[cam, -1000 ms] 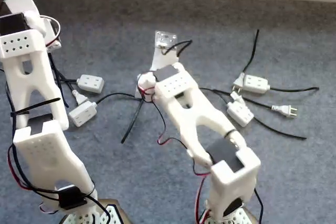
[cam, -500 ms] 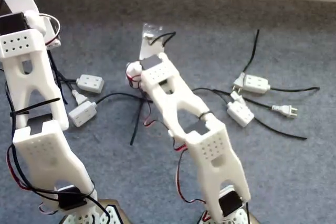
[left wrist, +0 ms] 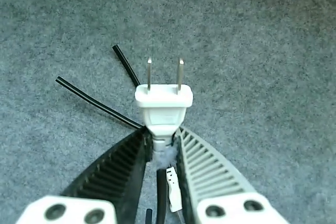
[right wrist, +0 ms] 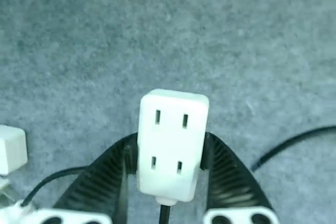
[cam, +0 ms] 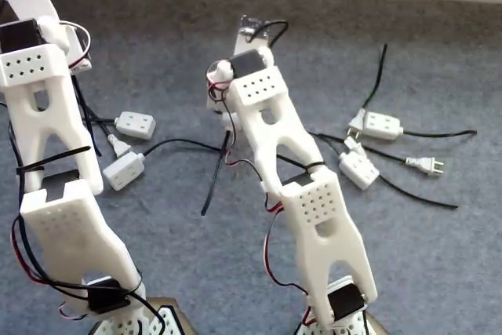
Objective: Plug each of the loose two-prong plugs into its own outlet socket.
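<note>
Left wrist view: left gripper (left wrist: 160, 141) clamps two-prong plug (left wrist: 163, 100) by its neck, prongs pointing straight away. Right gripper (right wrist: 169, 142) clamps outlet socket (right wrist: 173, 116) lengthwise, slots facing its camera.

Two arms stand here, the left arm (cam: 43, 107) and the right arm (cam: 271, 127). Outlet sockets number five: the far-left socket (cam: 135, 124), near-left socket (cam: 124, 169), far-right socket (cam: 382, 124) and near-right socket (cam: 358, 169) on the carpet (cam: 439, 256), plus the held socket (right wrist: 170, 145). Two-prong plugs number five: the held plug (left wrist: 163, 103), the loose plug (cam: 427, 165) at the right, and three against sockets (left plug (cam: 116, 145), far-right plug (cam: 357, 122), near-right plug (cam: 351, 147)).
</note>
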Controlling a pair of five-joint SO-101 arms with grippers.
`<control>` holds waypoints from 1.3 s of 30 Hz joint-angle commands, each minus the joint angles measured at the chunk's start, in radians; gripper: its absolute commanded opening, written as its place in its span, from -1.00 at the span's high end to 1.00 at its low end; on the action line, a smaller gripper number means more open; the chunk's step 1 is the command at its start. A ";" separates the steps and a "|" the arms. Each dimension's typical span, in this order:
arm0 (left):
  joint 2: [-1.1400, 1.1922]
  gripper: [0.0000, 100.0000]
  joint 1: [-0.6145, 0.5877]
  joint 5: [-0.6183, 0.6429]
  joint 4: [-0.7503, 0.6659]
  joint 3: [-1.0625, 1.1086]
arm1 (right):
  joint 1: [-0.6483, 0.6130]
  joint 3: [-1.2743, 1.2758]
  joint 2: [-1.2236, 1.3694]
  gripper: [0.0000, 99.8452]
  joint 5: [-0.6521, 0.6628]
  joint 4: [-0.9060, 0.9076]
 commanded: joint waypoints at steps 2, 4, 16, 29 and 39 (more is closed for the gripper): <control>-0.053 0.99 -0.001 0.008 -0.014 -0.001 | 0.012 -0.116 -0.061 0.87 0.011 0.124; -0.053 0.99 0.010 0.006 -0.009 -0.001 | 0.012 -0.025 -0.120 0.87 0.009 0.124; -0.005 0.99 0.038 0.006 -0.012 0.008 | -0.027 0.716 -0.817 0.87 0.008 0.007; 0.002 0.99 0.079 0.006 -0.008 0.013 | 0.062 1.400 -0.921 0.87 -0.261 -0.447; 0.002 0.98 0.113 0.006 -0.006 0.015 | 0.031 1.581 -0.786 0.82 -0.290 -0.638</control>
